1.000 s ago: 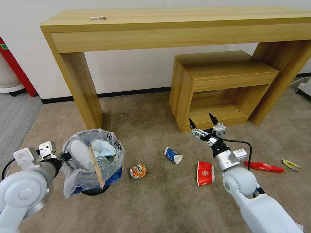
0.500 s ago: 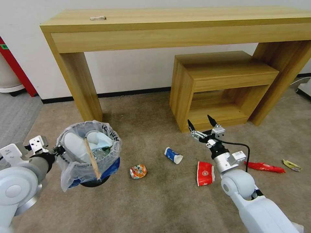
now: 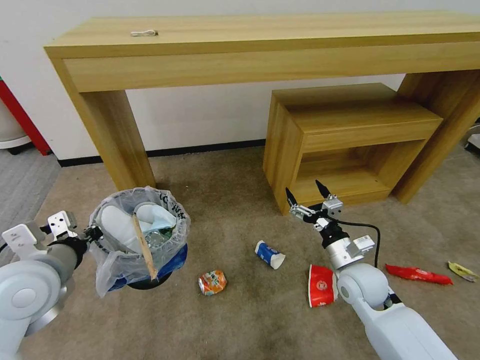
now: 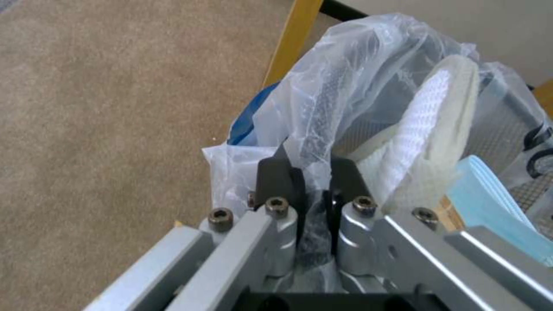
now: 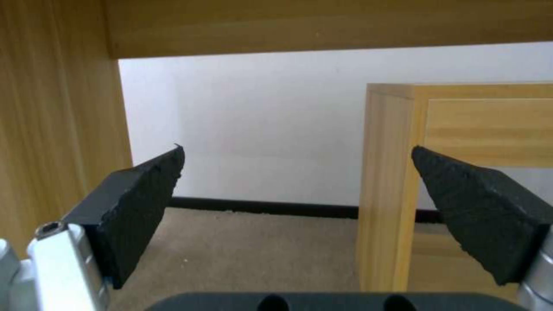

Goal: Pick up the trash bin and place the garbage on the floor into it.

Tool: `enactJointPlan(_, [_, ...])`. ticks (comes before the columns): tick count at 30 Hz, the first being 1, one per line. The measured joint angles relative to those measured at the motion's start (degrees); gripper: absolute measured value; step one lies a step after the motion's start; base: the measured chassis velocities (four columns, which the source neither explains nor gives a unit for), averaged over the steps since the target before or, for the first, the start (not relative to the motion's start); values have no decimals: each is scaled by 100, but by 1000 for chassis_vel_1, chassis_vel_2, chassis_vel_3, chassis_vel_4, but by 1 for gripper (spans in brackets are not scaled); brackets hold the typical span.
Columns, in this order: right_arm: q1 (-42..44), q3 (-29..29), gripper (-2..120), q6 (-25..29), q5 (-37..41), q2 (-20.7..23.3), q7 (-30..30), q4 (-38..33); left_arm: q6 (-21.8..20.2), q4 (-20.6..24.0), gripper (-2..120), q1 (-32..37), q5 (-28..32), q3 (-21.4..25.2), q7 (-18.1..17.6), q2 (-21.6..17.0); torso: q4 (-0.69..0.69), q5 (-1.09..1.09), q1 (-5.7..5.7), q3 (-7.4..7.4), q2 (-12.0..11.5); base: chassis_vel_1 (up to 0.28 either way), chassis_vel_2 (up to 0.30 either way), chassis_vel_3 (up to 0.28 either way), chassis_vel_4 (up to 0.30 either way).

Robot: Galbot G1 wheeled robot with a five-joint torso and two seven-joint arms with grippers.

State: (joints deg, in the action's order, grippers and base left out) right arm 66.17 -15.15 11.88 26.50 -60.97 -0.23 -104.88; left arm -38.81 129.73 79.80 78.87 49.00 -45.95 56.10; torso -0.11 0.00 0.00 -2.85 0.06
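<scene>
Left gripper [image 3: 94, 233] clamps bin [image 3: 142, 235] rim at 9 o'clock. Right gripper [image 3: 305, 193] wide, empty, before shelf [image 3: 350, 135]. Can [image 3: 212, 282], cups [image 3: 269, 253], wrappers [image 3: 417, 273] on carpet at 3 o'clock of bin.

**Hardly a word to read**

Black lettering runs along the clear bag [image 3: 172, 210] lining the trash bin [image 3: 140, 240], too crumpled to make out. The red paper cup [image 3: 320, 285] shows a round white emblem, unreadable.
</scene>
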Motion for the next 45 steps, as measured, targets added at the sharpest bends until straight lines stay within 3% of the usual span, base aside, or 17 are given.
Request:
enactJointPlan(12, [-72,197,100,-859,-189,33,298,115,2,11,3,10,-48,-33,23,0,0,0,0,0,0,4,-4,-2,1])
enactJointPlan(18, [-282,526,100,-1225,171,54,-412,290,5,37,3,-2,-55,-43,29,-9,0,-1,0,0,0,0,0,0,0])
enactJointPlan(24, [-657,1397,100,-1963,639,-130,-288,589,5,93,3,-4,-73,-86,24,-1,0,-1,0,0,0,0,0,0,0])
enactJointPlan(34, [-1547,2882,100,-2333,661,-218,-305,1426,4,212,3,62,-63,-18,22,-16,1,-1,0,-1,0,0,0,0,0])
enactJointPlan(41, [-2534,3801,100,-2276,-223,-276,-1133,2300,-4,261,3,112,-105,-52,32,35,1,-1,0,-1,0,0,0,0,0])
enactJointPlan(45, [-2762,4017,100,-2324,-593,-300,-1231,2534,-5,266,3,108,-109,-58,47,35,0,0,0,-1,0,0,0,0,0])
